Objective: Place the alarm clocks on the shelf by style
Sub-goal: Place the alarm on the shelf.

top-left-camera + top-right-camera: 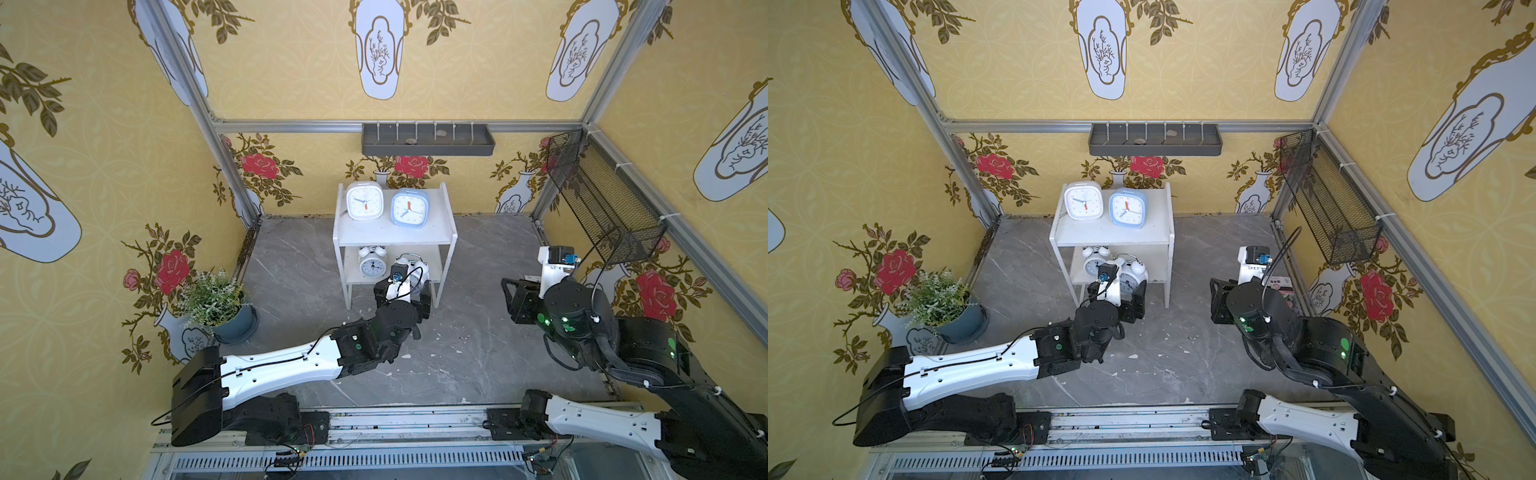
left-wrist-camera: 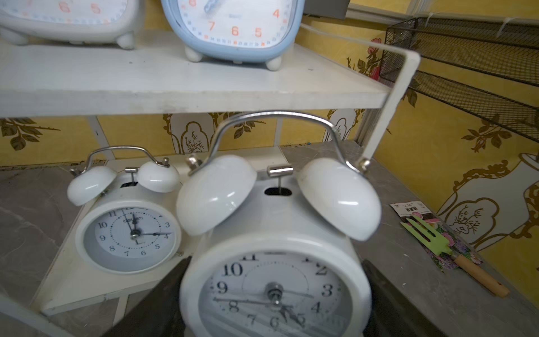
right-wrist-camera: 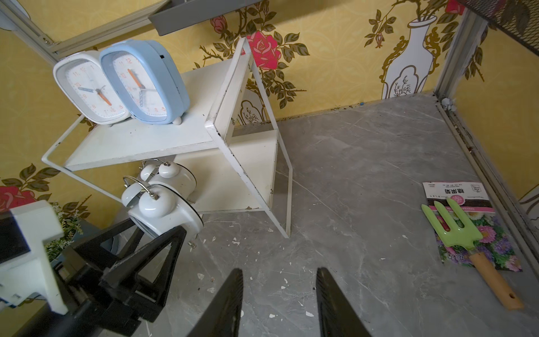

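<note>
Two tiers of the shelf were nearly filled by style. The right claw hung over the floor, jaws apart and empty, well clear of the shelf. The left claw gripped the last bell clock by its sides, tilted at the lower board's front edge, not yet set down. The white clock and blue clock stood on the top board; the other bell clock stood on the lower one. Likely troubles: the held clock's handle catching under the top board, a crooked push knocking its neighbour, or a tilted release toppling it off the edge.

Left gripper seemingly holds the near twin-bell clock beside the far twin-bell clock.
</note>
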Robot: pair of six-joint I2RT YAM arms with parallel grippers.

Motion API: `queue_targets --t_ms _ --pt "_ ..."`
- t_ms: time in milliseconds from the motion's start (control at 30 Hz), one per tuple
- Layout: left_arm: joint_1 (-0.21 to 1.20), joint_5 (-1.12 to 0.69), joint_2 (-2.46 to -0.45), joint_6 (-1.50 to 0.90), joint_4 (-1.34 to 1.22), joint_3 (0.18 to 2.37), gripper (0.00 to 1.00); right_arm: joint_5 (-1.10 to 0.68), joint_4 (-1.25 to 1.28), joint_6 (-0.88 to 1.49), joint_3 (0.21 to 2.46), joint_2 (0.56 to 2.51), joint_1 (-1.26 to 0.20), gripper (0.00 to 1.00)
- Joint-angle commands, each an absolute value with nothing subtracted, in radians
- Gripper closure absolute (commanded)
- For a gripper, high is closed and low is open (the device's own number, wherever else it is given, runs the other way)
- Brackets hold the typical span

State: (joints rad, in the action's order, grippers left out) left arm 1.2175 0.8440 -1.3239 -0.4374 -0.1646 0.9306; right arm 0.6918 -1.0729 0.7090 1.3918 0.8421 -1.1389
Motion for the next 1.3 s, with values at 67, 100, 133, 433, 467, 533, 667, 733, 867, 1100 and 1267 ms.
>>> queue_targets --t_ms 67,100,133,433,467,533,667,733,867,1100,1267 --pt "1.209 0.830 -1.385 -0.485 -0.179 0.957 0.31 0.721 -1.108 0.729 1.385 0.826 -1.140 0.58" --pt "1.206 0.828 -1.394 -0.475 -0.184 0.961 0.31 0.721 -1.109 0.729 1.384 0.821 -1.140 0.59" --pt "1.199 0.821 -1.402 -0.460 -0.198 0.961 0.31 0.721 -1.109 0.727 1.380 0.816 -1.140 0.59" --pt "1.146 0.798 -1.470 -0.387 -0.305 0.952 0.30 0.704 -1.088 0.723 1.343 0.744 -1.140 0.61" --pt "1.142 0.802 -1.479 -0.379 -0.314 0.956 0.30 0.701 -1.086 0.715 1.344 0.741 -1.140 0.61" --pt "1.142 0.820 -1.495 -0.356 -0.334 0.966 0.30 0.697 -1.089 0.709 1.349 0.740 -1.140 0.61" --pt "1.133 0.838 -1.520 -0.349 -0.361 0.976 0.29 0.685 -1.091 0.706 1.351 0.745 -1.140 0.62" --pt "1.132 0.848 -1.532 -0.334 -0.383 0.980 0.29 0.681 -1.086 0.703 1.346 0.745 -1.140 0.63" --pt "1.119 0.858 -1.549 -0.323 -0.409 0.983 0.29 0.676 -1.078 0.700 1.348 0.746 -1.140 0.63" --pt "1.097 0.854 -1.572 -0.311 -0.440 0.982 0.28 0.674 -1.086 0.695 1.359 0.740 -1.140 0.63" --pt "1.097 0.863 -1.598 -0.292 -0.465 0.996 0.29 0.668 -1.090 0.696 1.356 0.727 -1.140 0.63"
